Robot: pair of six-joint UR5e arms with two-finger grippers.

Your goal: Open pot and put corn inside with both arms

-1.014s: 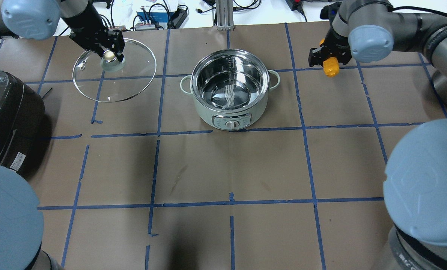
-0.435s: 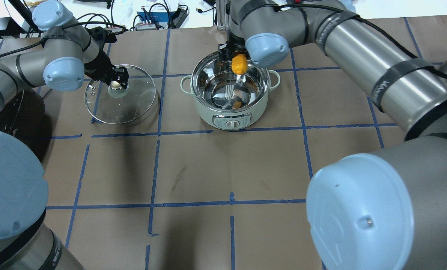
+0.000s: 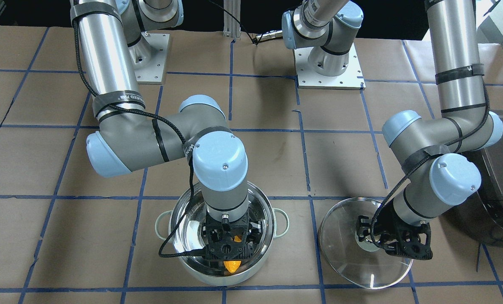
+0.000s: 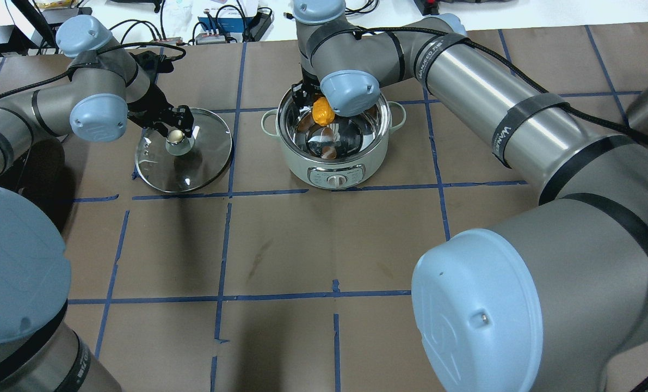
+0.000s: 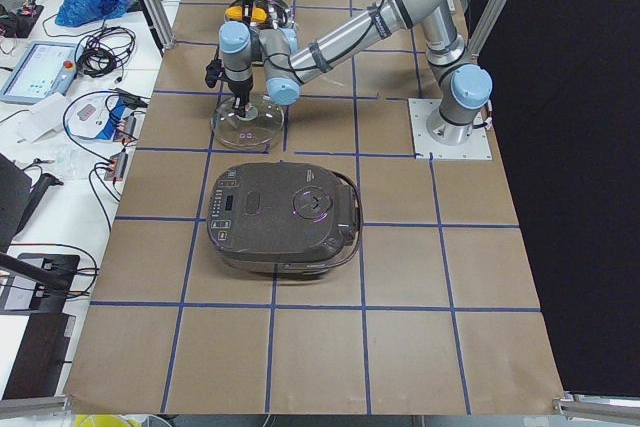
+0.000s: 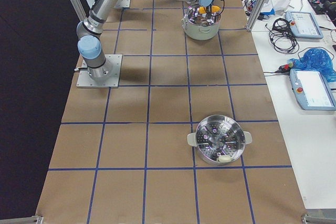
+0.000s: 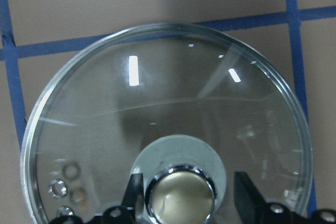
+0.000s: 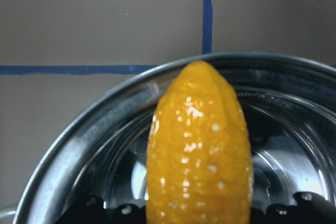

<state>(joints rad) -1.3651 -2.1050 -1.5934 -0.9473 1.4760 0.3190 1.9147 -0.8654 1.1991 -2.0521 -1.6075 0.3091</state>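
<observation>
Gripping 1 corn (image 8: pixel 199 150) over 1 pot (image 4: pixel 332 163), R fingers (image 4: pixel 303 98); L fingers (image 7: pixel 244 195) spread astride 1 lid (image 7: pixel 173 93) knob (image 7: pixel 181 195).

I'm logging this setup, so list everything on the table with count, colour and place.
pot: one, steel inside and pale green outside, table centre, uncovered
lid: one, clear glass with a metal knob, beside the pot on the robot's left
corn: one, yellow-orange, held at the pot's opening
rice cooker: one, dark grey, table's left end
steamer pot: one, steel, table's right end
table: one, brown with a blue tape grid
left arm: one, grey-silver with blue caps, jaws open astride the lid's knob
right arm: one, same colours, jaws shut on the corn
</observation>
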